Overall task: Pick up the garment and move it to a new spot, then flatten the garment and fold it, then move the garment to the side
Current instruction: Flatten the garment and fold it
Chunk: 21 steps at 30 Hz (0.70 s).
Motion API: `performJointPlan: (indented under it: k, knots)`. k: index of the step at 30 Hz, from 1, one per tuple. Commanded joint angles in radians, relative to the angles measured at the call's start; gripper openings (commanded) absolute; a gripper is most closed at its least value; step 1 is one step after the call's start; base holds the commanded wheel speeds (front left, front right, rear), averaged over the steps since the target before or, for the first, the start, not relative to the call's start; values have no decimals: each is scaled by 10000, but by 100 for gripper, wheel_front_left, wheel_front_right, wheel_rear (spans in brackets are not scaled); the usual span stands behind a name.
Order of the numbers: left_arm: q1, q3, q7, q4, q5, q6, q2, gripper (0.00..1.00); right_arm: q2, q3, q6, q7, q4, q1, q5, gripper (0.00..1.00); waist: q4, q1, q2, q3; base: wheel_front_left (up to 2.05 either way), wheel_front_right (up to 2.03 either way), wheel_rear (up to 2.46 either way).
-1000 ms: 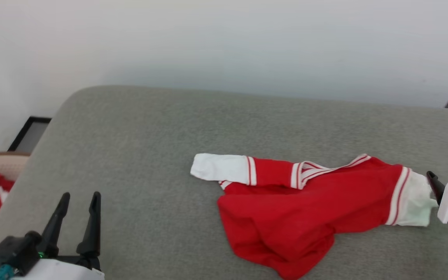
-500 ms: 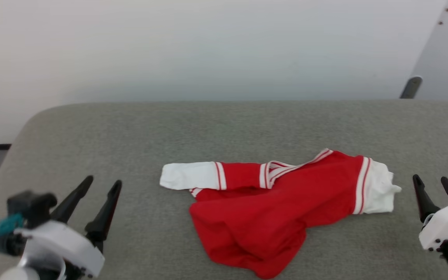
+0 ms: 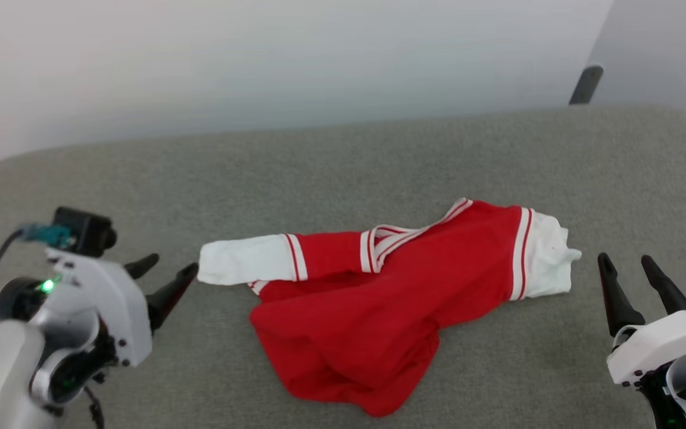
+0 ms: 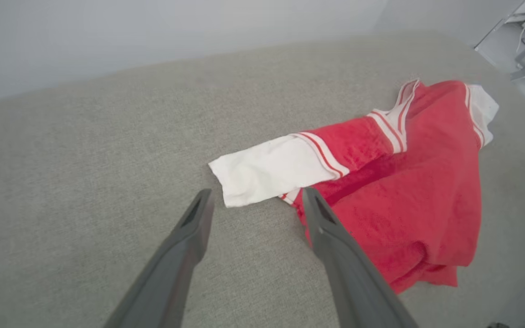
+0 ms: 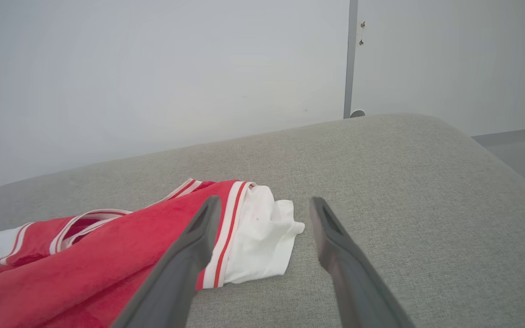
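left tool (image 3: 172, 263): near left edge of the surface (image 3: 343, 155), wrist turned, fingers pointing inward, spread wide, holding nothing | right tool (image 3: 624, 258): near right edge, fingers pointing toward far edge, spread wide, empty | both seemingly hovering, height hard to judge

The left tool (image 3: 171, 264) and right tool (image 3: 624, 258) have long dark fingers (image 3: 167, 295) on white housings (image 3: 105, 298); the left carries a black camera (image 3: 84, 229), teal plug (image 3: 42, 233) and green light (image 3: 48, 286).
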Motion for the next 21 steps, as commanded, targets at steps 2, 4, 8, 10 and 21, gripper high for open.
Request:
performJointPlan:
  k: [2,4,8,10,21]
  knots:
    - [-572,-322,568,487,-121,7,-104,100,132,-25,-7,26,-173,69,-27,100,-376,0,0,549,0,0,0]
    - [-958,-472,906,943,-121,21,-191,100,200,-3,-7,40,-287,45,-28,100,-459,0,0,733,0,0,0]
    - [-1680,-588,1309,1792,-131,85,-375,100,319,43,-7,46,-460,-79,-47,100,-636,0,0,1096,0,0,0]
    - [-2002,-641,1387,2173,-67,102,-422,100,367,76,-7,50,-525,-136,-70,100,-729,0,0,1263,0,0,0]
    - [-2921,-904,2000,4097,17,393,-710,100,399,6,-7,11,-552,-317,-19,100,-931,0,0,1825,0,0,0]
